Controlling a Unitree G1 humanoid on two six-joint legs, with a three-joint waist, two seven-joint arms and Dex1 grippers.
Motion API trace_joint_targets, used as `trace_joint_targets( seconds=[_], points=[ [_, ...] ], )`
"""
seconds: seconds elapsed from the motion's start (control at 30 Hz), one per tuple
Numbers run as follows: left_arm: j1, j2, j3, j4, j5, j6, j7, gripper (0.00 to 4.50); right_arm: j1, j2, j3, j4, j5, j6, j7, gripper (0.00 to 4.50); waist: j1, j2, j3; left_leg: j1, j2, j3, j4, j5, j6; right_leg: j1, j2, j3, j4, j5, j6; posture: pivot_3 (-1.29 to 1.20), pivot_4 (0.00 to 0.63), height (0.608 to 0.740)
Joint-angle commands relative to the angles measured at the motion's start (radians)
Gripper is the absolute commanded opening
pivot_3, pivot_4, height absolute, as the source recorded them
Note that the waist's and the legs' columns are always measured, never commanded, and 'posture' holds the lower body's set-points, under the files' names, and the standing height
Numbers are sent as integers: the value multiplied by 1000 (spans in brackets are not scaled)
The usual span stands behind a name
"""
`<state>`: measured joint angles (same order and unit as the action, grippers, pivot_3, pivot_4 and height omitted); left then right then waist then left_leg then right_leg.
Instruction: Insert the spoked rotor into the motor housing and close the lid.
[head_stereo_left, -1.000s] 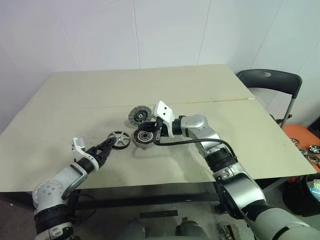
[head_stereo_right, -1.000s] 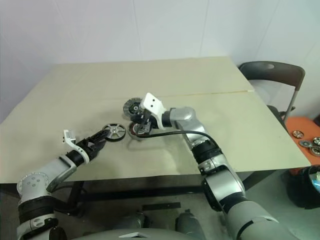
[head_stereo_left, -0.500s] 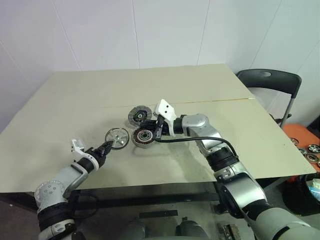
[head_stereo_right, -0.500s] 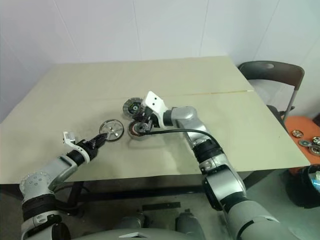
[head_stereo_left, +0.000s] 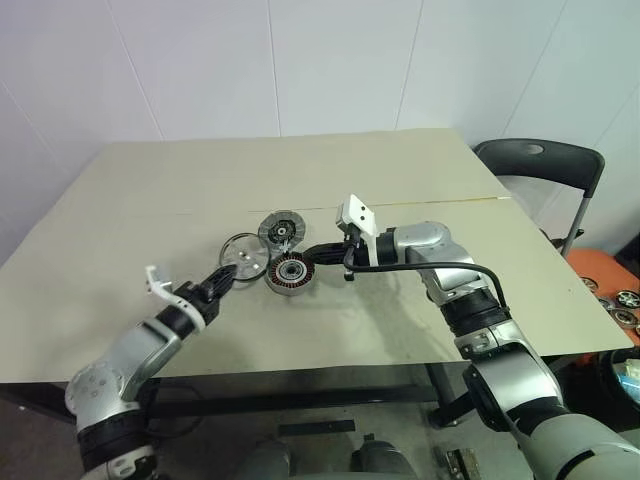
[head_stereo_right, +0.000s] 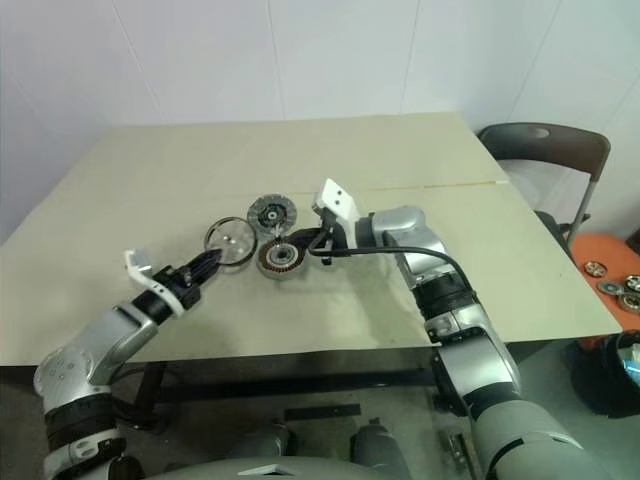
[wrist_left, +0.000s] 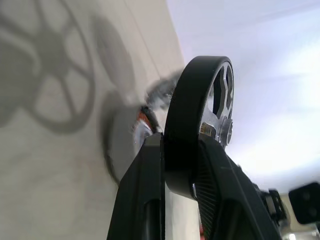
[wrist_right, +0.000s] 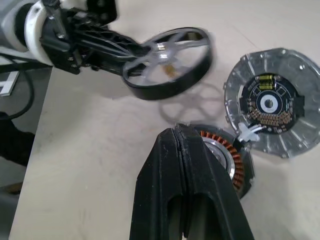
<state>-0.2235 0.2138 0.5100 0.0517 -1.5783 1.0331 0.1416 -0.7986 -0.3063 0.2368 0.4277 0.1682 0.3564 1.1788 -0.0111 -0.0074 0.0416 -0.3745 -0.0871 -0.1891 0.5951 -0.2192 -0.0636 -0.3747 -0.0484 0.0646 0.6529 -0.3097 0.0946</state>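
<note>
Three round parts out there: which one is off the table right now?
The spoked rotor, the open black wheel clamped by its rim in the left gripper. The motor housing and the ribbed lid lie flat on the table.

The left arm reaches forward and to the right from the near left, its forearm low and stretched out. Its left pincer (head_stereo_left: 232, 277) points roughly level, the 2 black fingers (wrist_left: 150, 200) clamped on the rim of the spoked rotor (head_stereo_left: 244, 259) — held clear of the desk (head_stereo_left: 120, 220), tilted on edge.

The right arm bends at the elbow and runs leftward across the middle. Its right pincer (head_stereo_left: 312, 252) points left and slightly down, fingers (wrist_right: 185, 165) pressed together — nothing between them.
</note>
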Motion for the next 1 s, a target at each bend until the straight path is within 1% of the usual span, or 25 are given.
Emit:
trace_joint_targets(
  seconds=[0.03,0.23,0.4,0.53,0.7,0.87,1.0],
  points=[
    [-75,-2,-53,58,35,-15,-20,771,-10,-21,10,-21,-23,-34,-2,0,-1,0,0,0,0,0,0,0,0,0,0,0,0,0,0,0,0,740],
    [-162,-18,-111,205,145,-25,-72,771,12,-50,20,-43,-44,-46,-10,0,-3,-1,0,0,0,1,0,0,0,-1,0,1,-1,1,1,0,0,740],
    [-191,-18,-108,305,229,-39,-104,771,32,-61,12,-81,-38,-30,-26,0,-2,-1,0,-1,0,1,0,0,0,-1,0,1,-1,1,1,0,0,740],
    [-200,-16,-101,324,263,-27,-113,771,41,-66,11,-90,-37,-25,-38,0,-2,-1,0,0,0,1,1,0,0,0,0,1,-1,1,1,0,0,740],
    [-195,-24,-80,283,247,8,-83,771,40,-64,14,-72,-42,-34,-52,0,-2,-1,0,0,0,0,1,0,0,1,0,1,0,1,2,0,0,740],
    [-164,-39,-54,211,199,41,-22,771,38,-55,18,-57,-44,-41,-64,0,-3,-1,0,0,0,-2,1,0,0,0,0,1,-1,1,2,0,0,740],
    [-173,-48,-21,165,145,36,37,771,37,-41,25,-41,-49,-52,-76,0,-2,-1,0,0,0,-2,1,0,1,0,0,1,-1,1,3,0,0,740]
  ],
)
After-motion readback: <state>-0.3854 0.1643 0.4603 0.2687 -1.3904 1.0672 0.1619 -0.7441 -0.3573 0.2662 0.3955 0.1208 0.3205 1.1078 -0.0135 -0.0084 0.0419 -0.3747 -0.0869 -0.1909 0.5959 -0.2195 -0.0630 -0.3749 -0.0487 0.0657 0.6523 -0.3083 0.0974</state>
